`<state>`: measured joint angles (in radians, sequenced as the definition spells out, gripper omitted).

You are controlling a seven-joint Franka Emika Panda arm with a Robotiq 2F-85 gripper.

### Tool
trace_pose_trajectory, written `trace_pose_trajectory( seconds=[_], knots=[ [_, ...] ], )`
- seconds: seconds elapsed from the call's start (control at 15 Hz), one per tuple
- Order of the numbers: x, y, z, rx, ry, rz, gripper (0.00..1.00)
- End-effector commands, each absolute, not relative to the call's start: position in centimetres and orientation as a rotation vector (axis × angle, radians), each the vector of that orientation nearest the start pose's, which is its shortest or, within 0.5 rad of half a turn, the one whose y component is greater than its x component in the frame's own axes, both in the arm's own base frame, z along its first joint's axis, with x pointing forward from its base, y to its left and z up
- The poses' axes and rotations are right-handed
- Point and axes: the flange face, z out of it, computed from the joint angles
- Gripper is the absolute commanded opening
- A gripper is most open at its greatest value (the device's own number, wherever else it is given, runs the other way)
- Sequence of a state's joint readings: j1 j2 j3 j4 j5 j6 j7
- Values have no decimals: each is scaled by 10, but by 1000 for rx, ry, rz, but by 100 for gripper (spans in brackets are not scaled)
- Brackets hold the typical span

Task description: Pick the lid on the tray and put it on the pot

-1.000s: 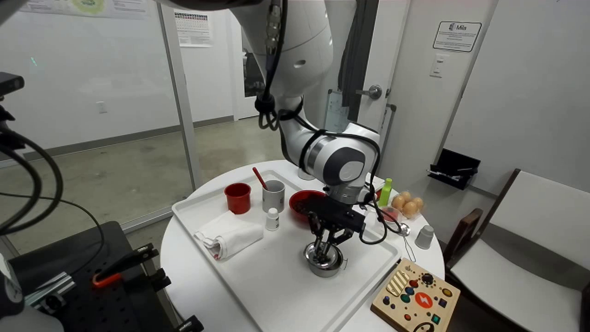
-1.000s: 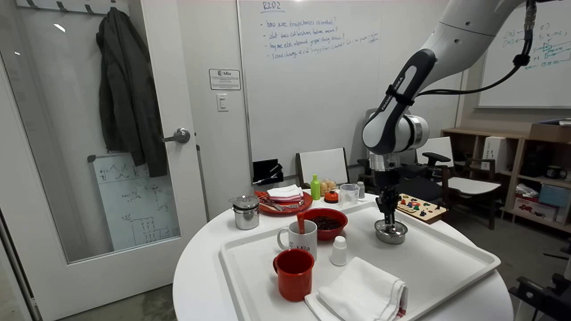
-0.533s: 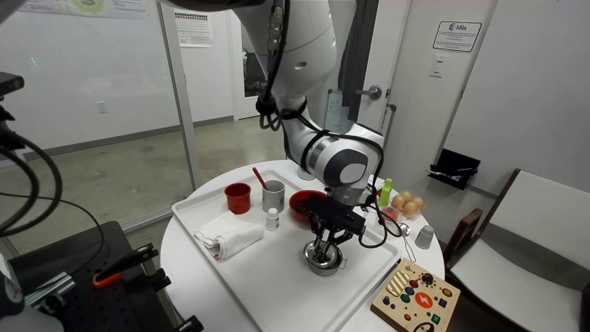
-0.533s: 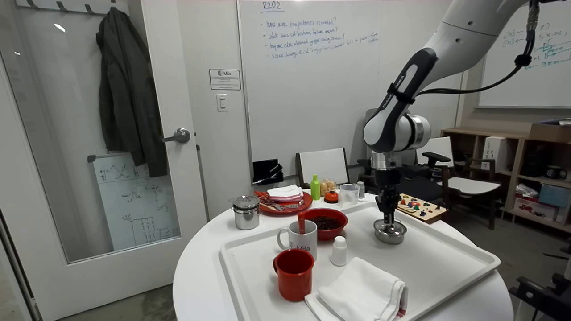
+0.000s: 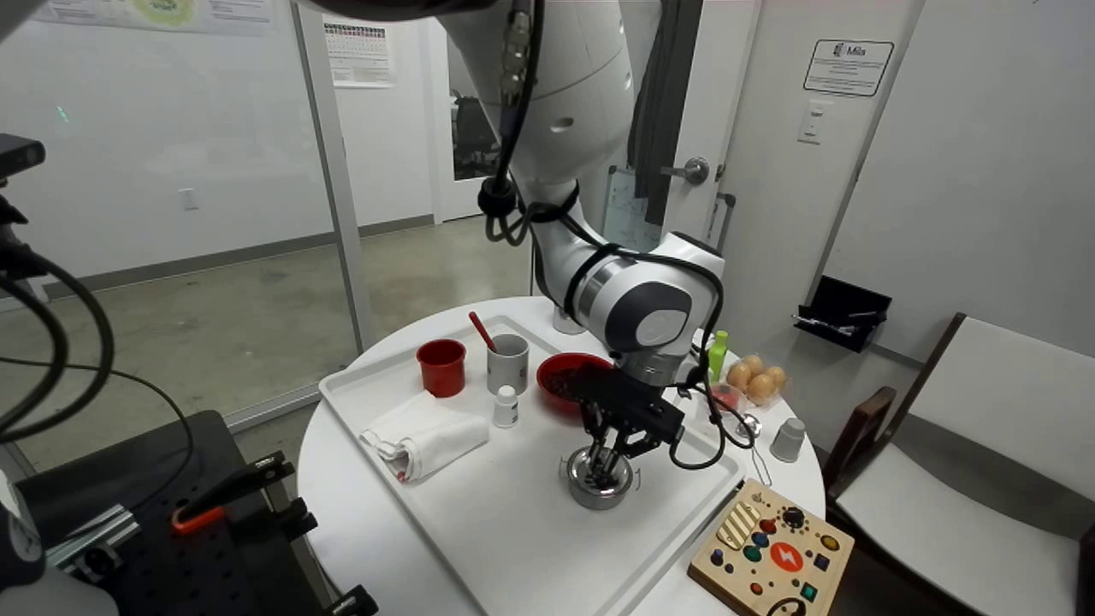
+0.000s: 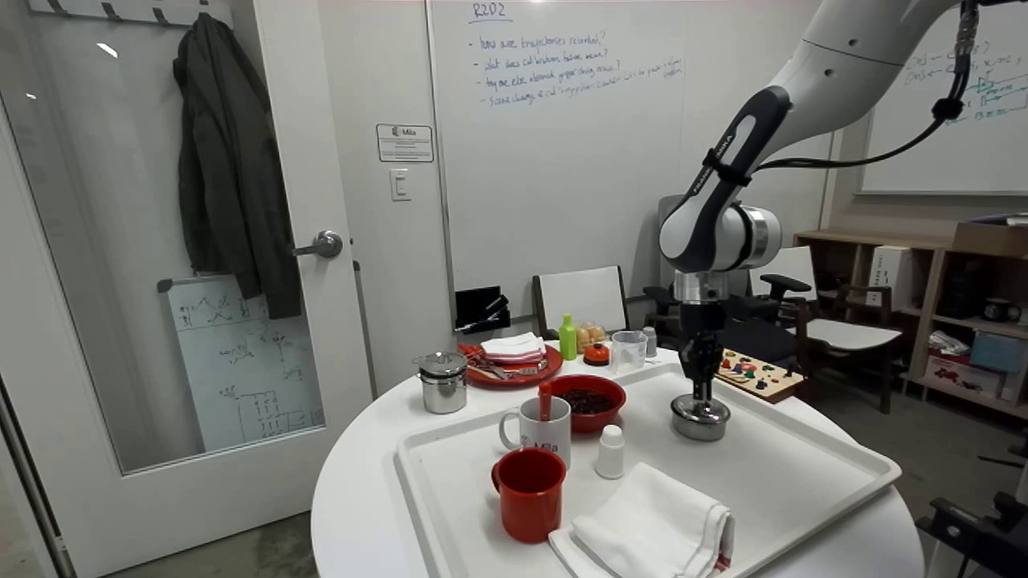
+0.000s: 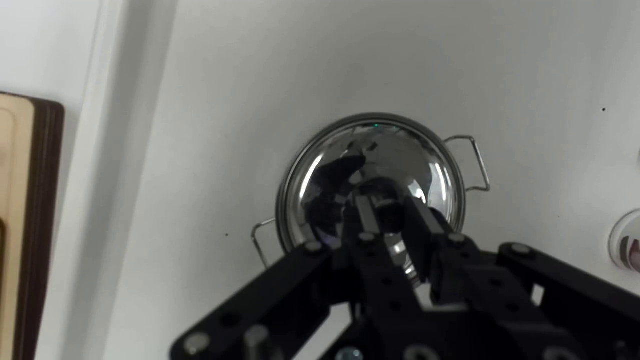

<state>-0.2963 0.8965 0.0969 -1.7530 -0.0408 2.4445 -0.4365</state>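
The shiny silver lid (image 7: 395,150) lies on the low silver pot (image 6: 700,429), roughly centred and level within its rim. The pot stands on the white tray (image 5: 505,530), and its wire handles (image 7: 479,162) stick out on two sides. My gripper (image 7: 386,206) points down over the lid, with its black fingers (image 7: 367,215) on both sides of the dark centre knob. The knob fills the gap between the fingertips. Both exterior views show the gripper (image 5: 602,476) at the lid's middle. The fingers partly hide the knob and the near part of the lid.
A red bowl (image 5: 560,402), grey mug (image 5: 508,366) with a red utensil, red cup (image 5: 441,368), small white bottle (image 5: 506,407) and folded white cloth (image 5: 428,436) share the tray. A wooden board (image 5: 774,552) lies beside it. A taller lidded silver cup (image 6: 443,384) stands behind.
The lid sat off-centre on the pot before and now lies centred within its rim. The gripper has shifted slightly right in both exterior views. The pot has turned and shifted a little.
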Motion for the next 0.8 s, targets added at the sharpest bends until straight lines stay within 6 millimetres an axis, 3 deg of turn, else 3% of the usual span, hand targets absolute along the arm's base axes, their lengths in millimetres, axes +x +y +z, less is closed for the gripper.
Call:
trace_pose_trajectory(
  seconds=[0.0, 0.27, 0.33, 0.47, 0.73],
  knots=[
    [607, -124, 48, -2975, -362, 219, 12],
    [608, -121, 46, -2970, -375, 227, 16],
    [609, -120, 46, -2969, -378, 230, 44],
    [610, -118, 46, -2967, -381, 232, 50],
    [612, -116, 46, -2964, -385, 233, 79]
  ],
)
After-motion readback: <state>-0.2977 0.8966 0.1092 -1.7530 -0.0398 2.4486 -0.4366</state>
